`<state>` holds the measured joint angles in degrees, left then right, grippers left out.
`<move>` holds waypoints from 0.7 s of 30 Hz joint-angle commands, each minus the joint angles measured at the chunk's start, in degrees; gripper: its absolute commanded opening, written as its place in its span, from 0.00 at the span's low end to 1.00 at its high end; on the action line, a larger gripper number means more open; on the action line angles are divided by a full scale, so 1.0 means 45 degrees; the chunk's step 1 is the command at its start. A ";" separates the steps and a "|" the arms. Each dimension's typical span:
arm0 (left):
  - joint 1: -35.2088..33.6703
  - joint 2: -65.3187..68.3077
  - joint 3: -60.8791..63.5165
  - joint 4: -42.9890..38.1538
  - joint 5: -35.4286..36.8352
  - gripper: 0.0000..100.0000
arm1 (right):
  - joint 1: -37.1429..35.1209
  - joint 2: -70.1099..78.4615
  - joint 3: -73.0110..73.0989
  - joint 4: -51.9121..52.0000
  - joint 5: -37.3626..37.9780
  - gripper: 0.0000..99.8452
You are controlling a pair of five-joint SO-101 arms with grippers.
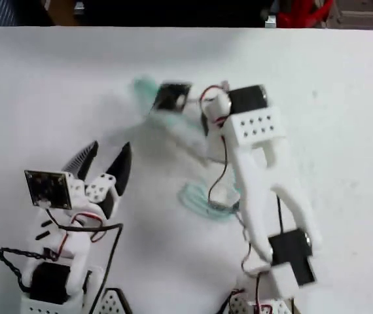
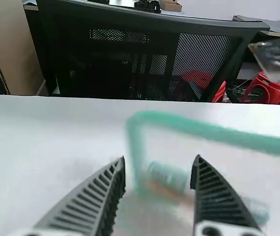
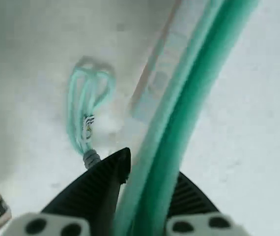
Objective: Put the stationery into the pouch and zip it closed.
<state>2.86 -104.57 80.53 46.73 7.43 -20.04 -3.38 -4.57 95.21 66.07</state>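
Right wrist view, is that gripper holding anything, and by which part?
The right gripper holds the pouch by its green rim; the left gripper is open, holding nothing.

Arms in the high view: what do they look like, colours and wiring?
The left arm and right arm are white plastic shells with black motor blocks and red and black cables. The left gripper and right gripper have black tapering fingers, ribbed on the left one. A square black camera board sits at the left wrist, a hole-dotted white plate on the right arm.
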 commanded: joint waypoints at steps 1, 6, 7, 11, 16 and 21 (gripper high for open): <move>-0.0068 -0.0029 -0.0039 -0.0371 0.0137 0.22 | -0.0850 -0.1983 0.0254 0.0498 0.1700 0.02; -0.0068 -0.0029 0.0000 -0.0371 0.0137 0.22 | -0.0752 -0.2979 0.0742 0.0537 0.2305 0.02; -0.0049 -0.0029 0.0000 -0.0371 0.0137 0.22 | -0.0518 -0.2901 0.0977 0.0557 0.2383 0.02; -0.0029 -0.0029 0.0000 -0.0371 0.0137 0.22 | 0.0518 -0.1963 0.2520 -0.0049 0.2891 0.02; -0.0029 -0.0029 0.0000 -0.0371 0.0137 0.22 | 0.2022 -0.0459 0.3810 -0.2764 0.3067 0.02; -0.0029 -0.0029 0.0020 -0.0371 0.0137 0.22 | 0.2745 0.1201 0.3673 -0.4601 0.3087 0.02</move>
<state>3.03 -104.22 80.79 46.55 7.43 -9.41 -0.22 12.75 78.68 79.43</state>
